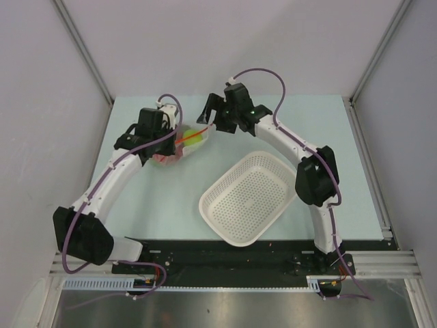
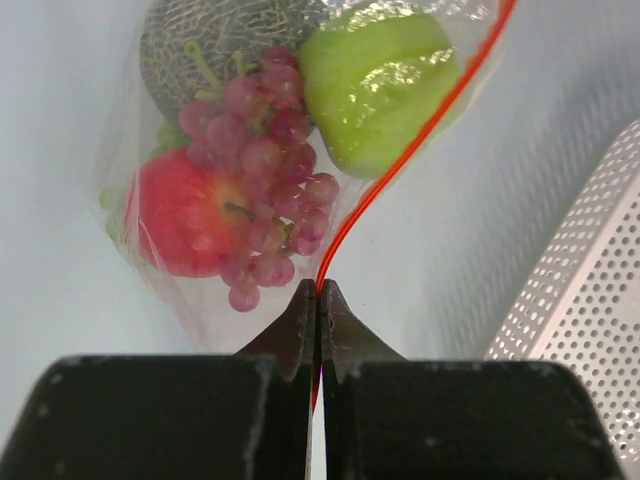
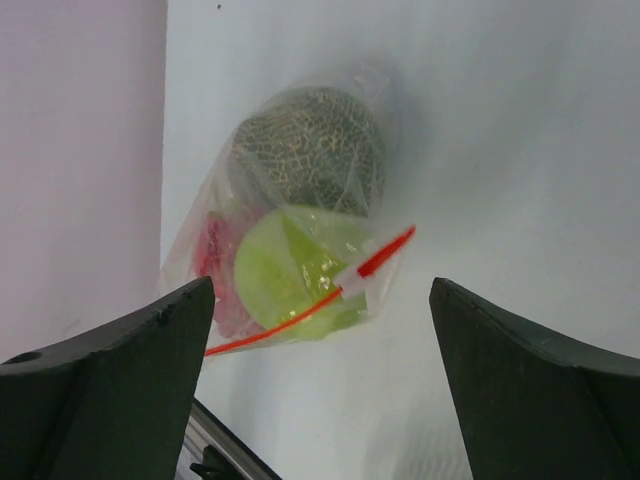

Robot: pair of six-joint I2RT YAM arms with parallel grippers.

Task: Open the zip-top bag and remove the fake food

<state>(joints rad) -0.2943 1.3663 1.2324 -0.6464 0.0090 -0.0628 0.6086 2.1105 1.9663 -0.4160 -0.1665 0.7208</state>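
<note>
Bag is held up over the pale table, far side, left of centre, between the two arms' ends. Clear plastic, crinkled, with an orange-red zip strip running along its mouth. Fake food is all inside it: green apple, red round fruit, dark-red grape bunch, and a netted, melon-like ball at the far end. Left gripper is closed, fingertips pinched together on the zip strip at the bag's near edge. Right gripper is spread wide with nothing between its fingers, pointed at the bag's zip end and near it; contact cannot be told. White perforated basket sits on the table nearer the arm bases, right of the bag and apart from it.
</note>
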